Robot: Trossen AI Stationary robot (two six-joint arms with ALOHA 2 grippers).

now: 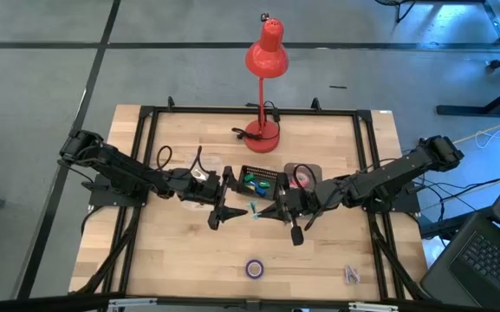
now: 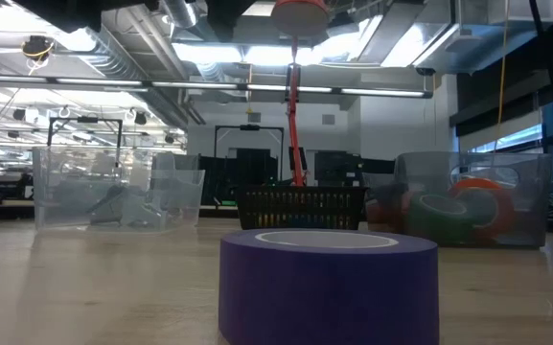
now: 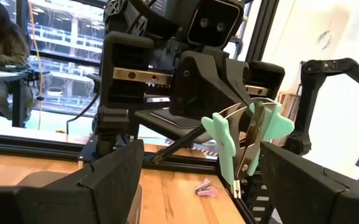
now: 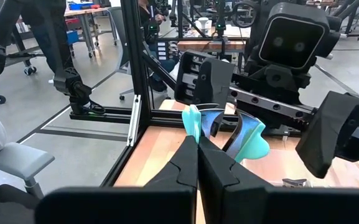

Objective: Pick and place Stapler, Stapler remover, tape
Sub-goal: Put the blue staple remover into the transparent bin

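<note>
A teal staple remover [image 1: 254,209] hangs in the air over the table's middle, between my two grippers. My right gripper [image 1: 264,210] is shut on it, coming from the table's right. My left gripper [image 1: 224,201] faces it from the left, open wide; its two fingers stand on either side of the remover [image 3: 247,143] without visibly touching it. A purple tape roll [image 1: 255,268] lies flat on the table near the front edge, close to the low camera [image 2: 329,283]. More tape rolls sit in a clear container [image 1: 303,176]. My right gripper pinches one teal handle wing of the staple remover [image 4: 193,124] between its two fingers, at their free ends. The fingers lie about level and come from the table's right side. The remover is lifted clear of the table, its other wing [image 4: 251,140] sticking out free.
A black mesh basket [image 1: 261,180] with green things stands just behind the grippers. A red desk lamp [image 1: 265,61] stands at the far edge. A small pink object [image 1: 351,275] lies at the front right. Another clear container [image 2: 113,196] shows at the left.
</note>
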